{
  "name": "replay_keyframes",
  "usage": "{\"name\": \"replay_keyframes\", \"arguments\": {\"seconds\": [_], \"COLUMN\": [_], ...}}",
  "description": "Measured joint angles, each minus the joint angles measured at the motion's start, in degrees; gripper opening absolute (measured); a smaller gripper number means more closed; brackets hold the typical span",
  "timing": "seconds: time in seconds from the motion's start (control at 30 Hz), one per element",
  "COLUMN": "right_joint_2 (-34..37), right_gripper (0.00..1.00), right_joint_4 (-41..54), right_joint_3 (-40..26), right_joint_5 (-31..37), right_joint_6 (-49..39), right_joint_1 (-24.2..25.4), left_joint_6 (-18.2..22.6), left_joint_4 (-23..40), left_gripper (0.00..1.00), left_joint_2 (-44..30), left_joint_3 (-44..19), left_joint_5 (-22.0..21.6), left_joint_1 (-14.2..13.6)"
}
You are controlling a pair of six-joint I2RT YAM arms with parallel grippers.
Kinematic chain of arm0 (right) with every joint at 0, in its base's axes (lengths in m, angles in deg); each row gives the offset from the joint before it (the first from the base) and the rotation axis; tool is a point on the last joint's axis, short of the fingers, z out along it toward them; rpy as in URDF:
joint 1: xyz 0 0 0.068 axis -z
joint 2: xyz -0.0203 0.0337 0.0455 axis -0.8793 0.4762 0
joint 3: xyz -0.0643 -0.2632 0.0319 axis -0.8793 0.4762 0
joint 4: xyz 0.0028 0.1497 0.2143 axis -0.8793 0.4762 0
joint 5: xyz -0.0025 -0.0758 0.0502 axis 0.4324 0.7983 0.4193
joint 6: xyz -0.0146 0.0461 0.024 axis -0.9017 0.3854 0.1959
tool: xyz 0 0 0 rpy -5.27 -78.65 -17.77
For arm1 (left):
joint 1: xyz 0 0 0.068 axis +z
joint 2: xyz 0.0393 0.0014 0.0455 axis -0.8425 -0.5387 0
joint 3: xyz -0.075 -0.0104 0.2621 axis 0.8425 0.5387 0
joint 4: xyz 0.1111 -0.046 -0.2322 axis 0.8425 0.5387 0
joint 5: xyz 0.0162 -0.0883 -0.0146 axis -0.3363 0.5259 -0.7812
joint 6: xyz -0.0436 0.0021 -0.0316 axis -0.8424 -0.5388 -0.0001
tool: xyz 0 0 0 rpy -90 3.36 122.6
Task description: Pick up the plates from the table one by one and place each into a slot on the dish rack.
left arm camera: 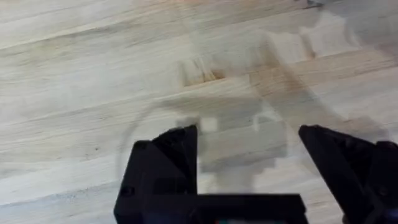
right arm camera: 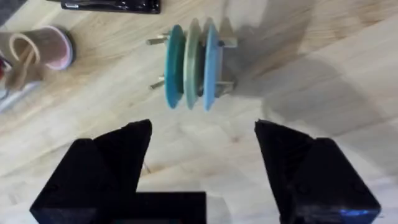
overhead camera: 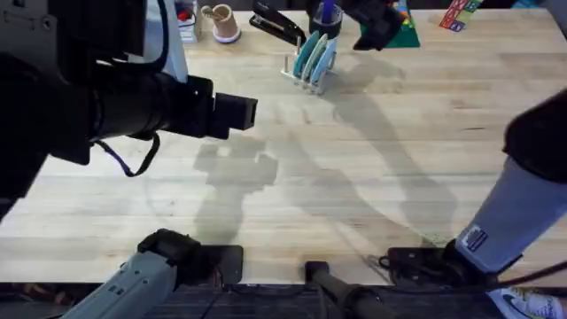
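Plates [right arm camera: 189, 65] all stand racked; both end effectors [right arm camera: 202, 149] [left arm camera: 249, 155] gape empty. Best retreat upward, clear of rack [overhead camera: 312, 78].

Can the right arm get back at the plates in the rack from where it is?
Probably yes: the right gripper is open, facing the three plates standing in the rack, with bare table between them.

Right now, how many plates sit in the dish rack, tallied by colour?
Teal plate: 1
Pale cream-yellow plate: 1
Light blue plate: 1
Total: 3, all upright in the dish rack.
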Motion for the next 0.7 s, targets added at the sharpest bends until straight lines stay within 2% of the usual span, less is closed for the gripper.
{"name": "replay_keyframes", "arguments": {"seconds": [0.3, 0.53, 0.7], "right_joint_2": [-2.89, -2.92, -2.92], "right_gripper": [0.992, 0.991, 0.993], "right_joint_4": [8.91, 17.39, 21.93], "right_joint_3": [-1.35, -6.17, -7.11], "right_joint_5": [0.66, 0.80, 0.84], "right_joint_6": [-9.59, -21.62, -30.82], "right_joint_1": [0.00, 0.00, 0.00], "left_joint_6": [0.00, 0.00, 0.00], "left_joint_4": [0.00, 0.00, 0.00], "left_gripper": [0.995, 0.995, 0.995], "left_joint_2": [0.00, 0.00, 0.00], "left_joint_3": [0.00, 0.00, 0.00], "left_joint_5": [0.00, 0.00, 0.00], "left_joint_1": [0.00, 0.00, 0.00]}}
